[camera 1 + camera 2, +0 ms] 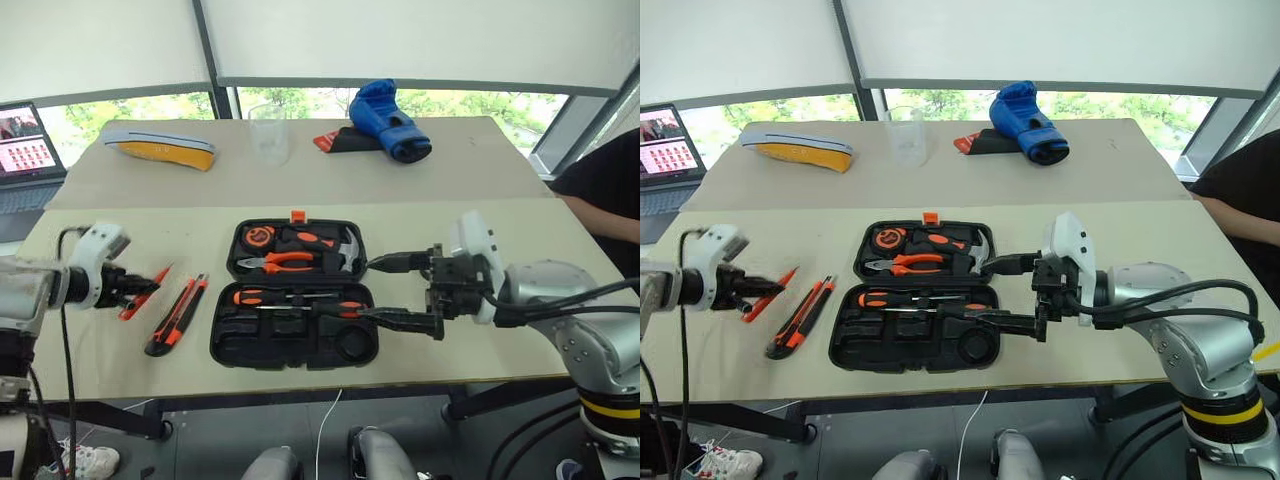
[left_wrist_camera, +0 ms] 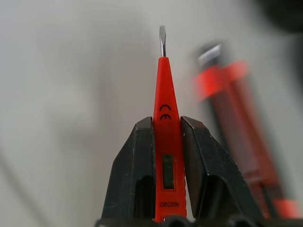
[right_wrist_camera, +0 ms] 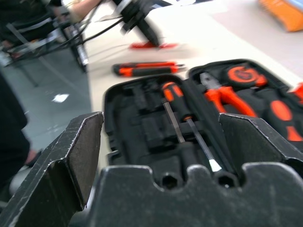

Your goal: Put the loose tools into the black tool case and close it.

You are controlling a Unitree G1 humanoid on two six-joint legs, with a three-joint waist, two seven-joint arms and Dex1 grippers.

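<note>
Two black fingers of the left gripper pinched the slim all-orange screwdriver by its handle, tip pointing forward; the left wrist view alone showed its flat blade. The right gripper hung spread wide, holding nothing, beside the open black tool case. The utility knife lay on the table.

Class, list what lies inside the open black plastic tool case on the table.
The black plastic tool case holds an orange tape measure, orange-handled pliers, a hammer and two orange-and-black screwdrivers. The right gripper covers its edge there.
</note>
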